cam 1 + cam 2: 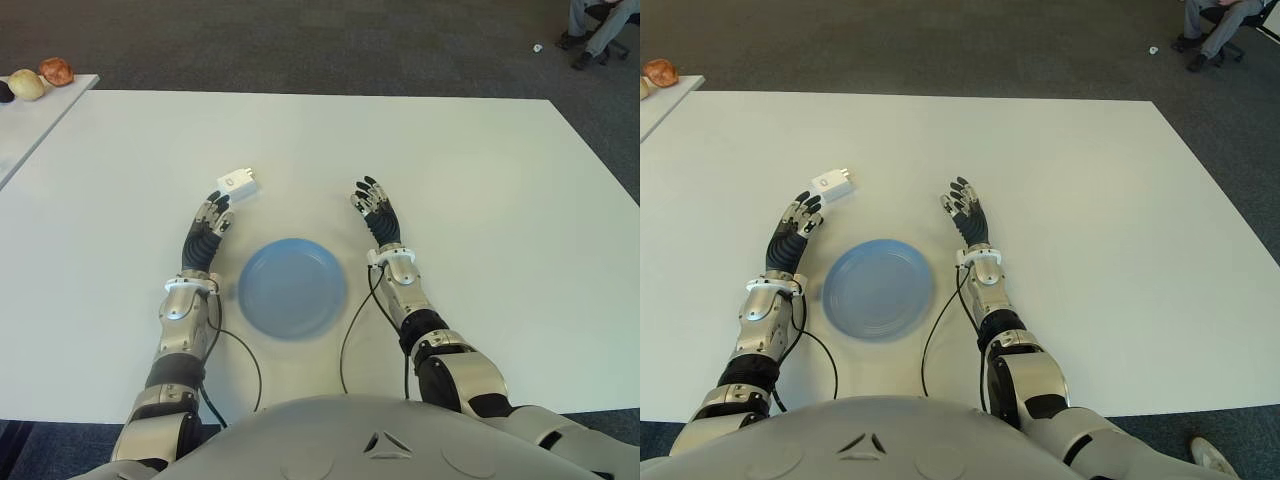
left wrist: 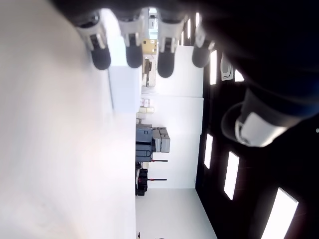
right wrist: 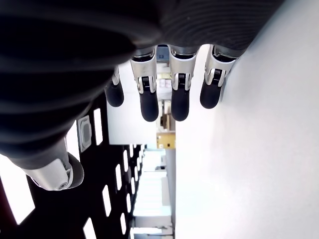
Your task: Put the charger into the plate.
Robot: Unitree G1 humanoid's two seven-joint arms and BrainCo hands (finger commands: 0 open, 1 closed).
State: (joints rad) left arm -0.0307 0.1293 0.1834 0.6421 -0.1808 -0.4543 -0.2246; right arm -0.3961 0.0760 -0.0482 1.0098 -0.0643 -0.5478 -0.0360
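The charger (image 1: 237,182), a small rigid white block that looks light and rather slick, lies on the desk (image 1: 480,180) just beyond the released left robot hand (image 1: 213,215), outside the plate (image 1: 292,287); grip its long sides

There is one white table (image 1: 480,200) in front of the robot, and part of a second table (image 1: 40,110) shows at the far left edge. On the main table lie one white charger (image 1: 237,183) and one blue plate (image 1: 292,287). Two robot hands are in view, the left hand (image 1: 212,220) and the right hand (image 1: 376,208), each with its fingers spread and holding nothing. Four black cables (image 1: 350,330) trail from the wrists, two per arm. On the second table sit three small round items (image 1: 40,78), too small to identify. One seated person (image 1: 598,28) shows partly at the far right corner.
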